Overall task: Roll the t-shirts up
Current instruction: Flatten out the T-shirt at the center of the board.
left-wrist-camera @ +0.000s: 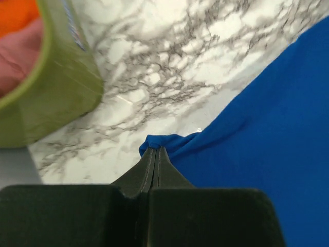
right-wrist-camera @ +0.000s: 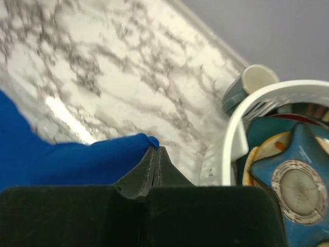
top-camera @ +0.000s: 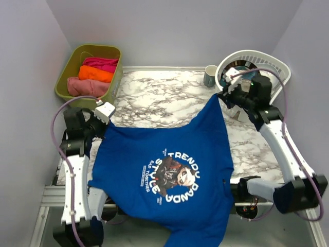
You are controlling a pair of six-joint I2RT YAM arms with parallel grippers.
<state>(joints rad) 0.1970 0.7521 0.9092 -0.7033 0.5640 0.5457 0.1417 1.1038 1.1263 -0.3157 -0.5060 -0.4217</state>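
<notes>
A royal-blue t-shirt (top-camera: 169, 164) with a dark round chest graphic and white lettering is held between both arms, its lower part hanging over the table's near edge. My left gripper (top-camera: 101, 119) is shut on one corner of the t-shirt (left-wrist-camera: 159, 141) at the left. My right gripper (top-camera: 220, 96) is shut on the opposite corner of the t-shirt (right-wrist-camera: 128, 146) at the back right, held higher. The cloth's edge sags between the two grips.
A green bin (top-camera: 69, 77) with rolled pink, orange and magenta cloths stands at the back left, close to my left gripper. A white basket (top-camera: 277, 64) with blue ware and a mug (top-camera: 210, 75) sit at the back right. The marble table (top-camera: 154, 98) lies beneath.
</notes>
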